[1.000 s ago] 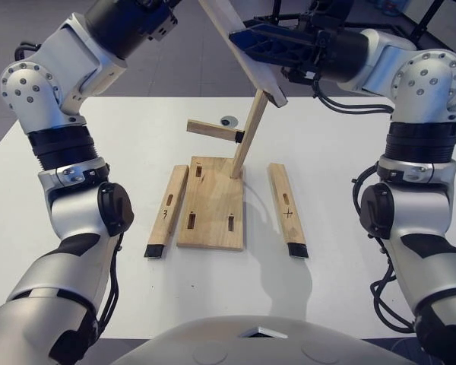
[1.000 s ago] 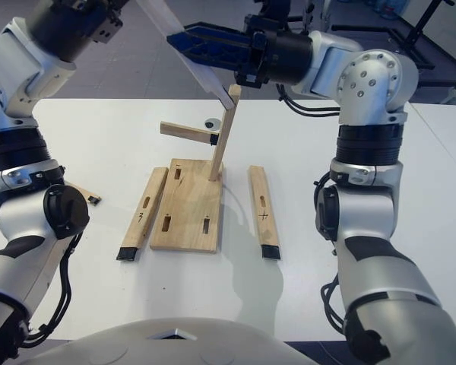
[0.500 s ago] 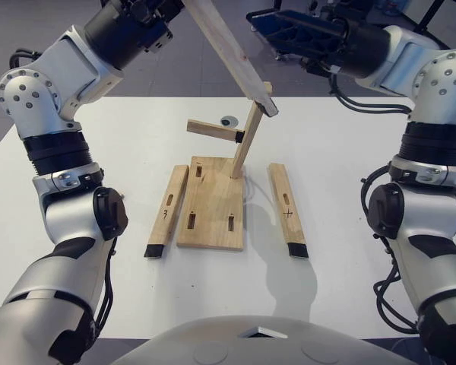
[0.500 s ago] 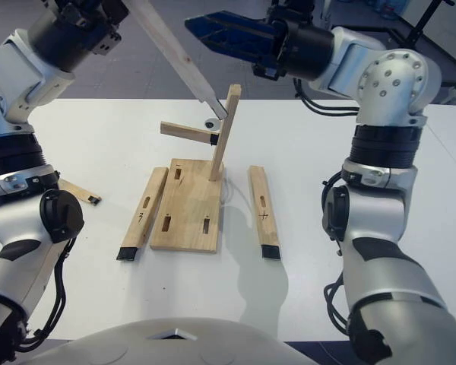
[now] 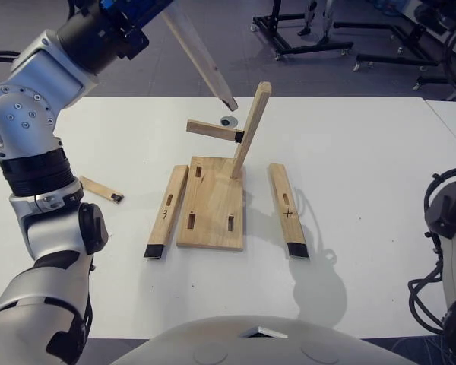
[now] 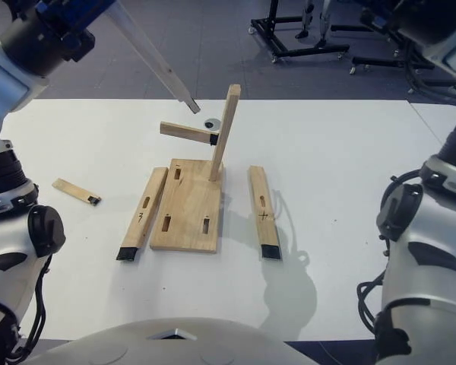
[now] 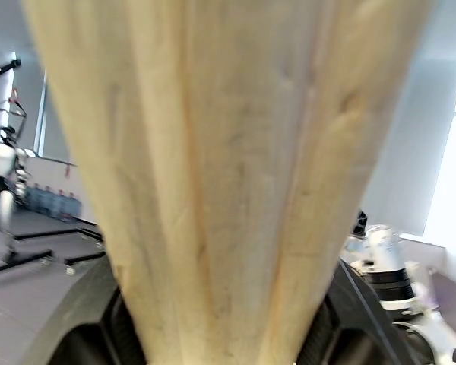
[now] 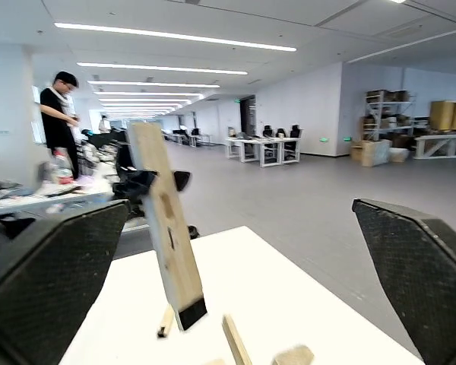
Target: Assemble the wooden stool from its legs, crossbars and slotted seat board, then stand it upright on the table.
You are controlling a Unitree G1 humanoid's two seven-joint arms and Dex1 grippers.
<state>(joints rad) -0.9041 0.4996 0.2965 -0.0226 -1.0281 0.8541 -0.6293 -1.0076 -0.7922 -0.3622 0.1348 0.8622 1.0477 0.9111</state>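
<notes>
White table (image 5: 365,152): seat board (image 5: 213,205) flat. L pincer (image 7: 220,334) pinching leg (image 5: 201,53); R pincer (image 8: 239,228) spread in wrist view.

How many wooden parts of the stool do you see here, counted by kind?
legs: 4, counting the held leg
crossbars: 2
seat board: 1
Total: 7
</notes>
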